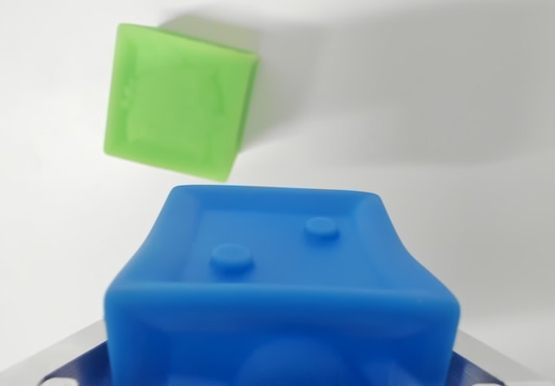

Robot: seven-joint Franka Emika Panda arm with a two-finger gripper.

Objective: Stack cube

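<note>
Two cubes fill the wrist view: a blue cube (282,291) close under the camera at the bottom of the frame, and a green cube (178,100) beyond it toward the wrist view's upper left, resting on a plain white table (434,91). The two stand apart, with a strip of white between them. The blue cube looks like a moulded, hollow block with rounded edges, a recessed face and two small round studs; I judge it light and stiff enough, perhaps slightly yielding, with smooth sides that could slip under a weak pinch. The flat opposite sides are the sensible place to hold it, low enough that it does not tilt. Metal parts of the gripper (282,364) show at both bottom corners, hugging the blue cube's sides, so the fingers appear to be pinching it, though the pads themselves are hidden. The camera looks down steeply, which suggests the arm is pointing the wrist downward with the blue cube carried off the table, offset from the green one. The green cube sits rotated relative to the blue, so a turn of the wrist may be needed before setting down.
</note>
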